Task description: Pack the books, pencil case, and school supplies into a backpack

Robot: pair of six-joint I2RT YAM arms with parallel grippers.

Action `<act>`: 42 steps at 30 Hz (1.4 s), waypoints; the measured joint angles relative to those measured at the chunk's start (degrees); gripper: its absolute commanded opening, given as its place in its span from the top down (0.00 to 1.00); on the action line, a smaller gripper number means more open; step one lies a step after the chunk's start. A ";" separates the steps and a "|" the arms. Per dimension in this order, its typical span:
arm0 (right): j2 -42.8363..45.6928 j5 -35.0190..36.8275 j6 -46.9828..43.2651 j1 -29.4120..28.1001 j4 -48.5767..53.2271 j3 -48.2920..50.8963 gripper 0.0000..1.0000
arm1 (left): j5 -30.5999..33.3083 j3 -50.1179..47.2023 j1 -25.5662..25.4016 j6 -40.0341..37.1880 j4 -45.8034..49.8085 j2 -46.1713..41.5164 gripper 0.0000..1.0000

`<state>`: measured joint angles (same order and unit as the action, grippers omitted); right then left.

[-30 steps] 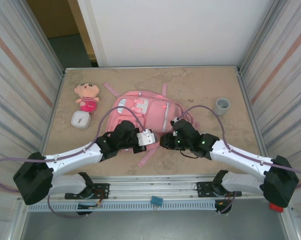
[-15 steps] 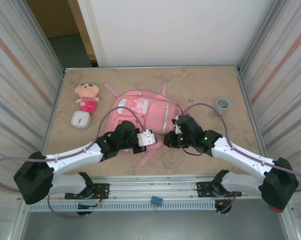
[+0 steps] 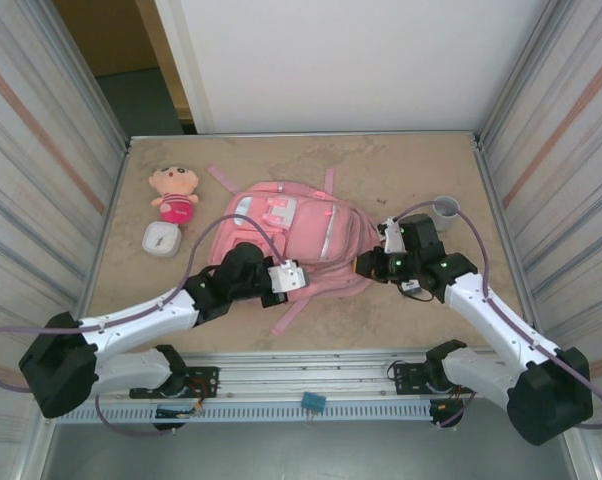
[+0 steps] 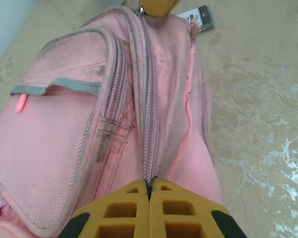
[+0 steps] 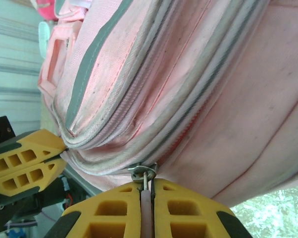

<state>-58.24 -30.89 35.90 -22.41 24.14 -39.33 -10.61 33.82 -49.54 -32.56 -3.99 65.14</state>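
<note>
You see the backpack [image 3: 303,232] mid-tabletop [image 3: 401,170]. Your left claw [image 4: 150,186] is pinched shut on its zip seam [image 4: 148,124]; your right claw [image 5: 146,187] clamps the zip pull [image 5: 145,174].

right pincer [image 5: 146,187] | moved rightward | clamped on zipper pull [image 5: 144,173]

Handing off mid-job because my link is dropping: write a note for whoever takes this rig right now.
Left end effector: shut, pinching the backpack at its zip seam.
Right end effector: shut on the zip pull.
Backpack lies flat mid-table; contents hidden.
Done: the zip between the two grips looks closed.
To do: probably run the pull to the zip's end, then release both.
</note>
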 measured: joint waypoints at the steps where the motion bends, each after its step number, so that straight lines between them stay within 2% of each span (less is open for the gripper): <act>1: 0.00 -0.94 -0.50 0.22 -0.02 0.24 1.00 | 0.07 -0.04 0.00 0.52 0.42 -0.33 0.85; 3: 0.00 -2.23 -1.01 0.26 -0.11 0.63 1.00 | 0.11 -0.04 0.11 2.67 1.79 -1.03 0.63; 6: 0.00 -1.68 -1.11 -0.17 -0.02 1.60 1.00 | 0.48 -0.02 0.37 10.58 4.66 -2.91 0.45; 8: 0.39 -0.85 -1.25 -1.01 0.00 1.90 1.00 | 2.49 0.04 0.37 18.49 6.69 -5.01 0.38; 15: 5.55 3.54 0.98 -6.05 -2.14 4.72 1.00 | 16.61 2.21 0.85 56.26 22.60 -15.04 0.30; 18: 6.91 5.66 2.36 -8.96 -2.54 6.36 1.00 | 19.10 1.03 1.22 68.57 27.32 -17.09 0.30; 21: 7.52 7.61 3.74 -11.15 -2.97 6.78 1.00 | 19.06 -3.28 2.43 76.72 26.97 -17.88 0.35; 23: 8.00 9.11 4.76 -13.00 -3.52 7.04 1.00 | 18.08 -5.84 4.79 79.89 25.51 -17.18 0.37; 27: 9.01 13.07 7.48 -19.08 -6.08 8.61 1.00 | 14.67 -7.30 12.68 82.86 19.45 -12.66 0.37; 33: 6.38 16.85 10.25 -26.77 -11.93 10.01 1.00 | 7.87 -2.89 23.12 82.53 8.59 1.09 0.36; 38: -2.78 19.02 10.58 -31.08 -18.80 8.28 1.00 | 2.64 6.05 28.30 81.55 1.22 13.73 0.35; 42: -10.86 20.02 10.27 -32.83 -23.54 4.31 1.00 | -0.70 10.82 30.64 81.50 -0.87 16.31 0.32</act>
<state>-69.10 -10.87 46.17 -55.24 0.60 -35.03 -11.31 44.64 -18.90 48.95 -4.86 81.45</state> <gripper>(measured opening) 0.099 0.663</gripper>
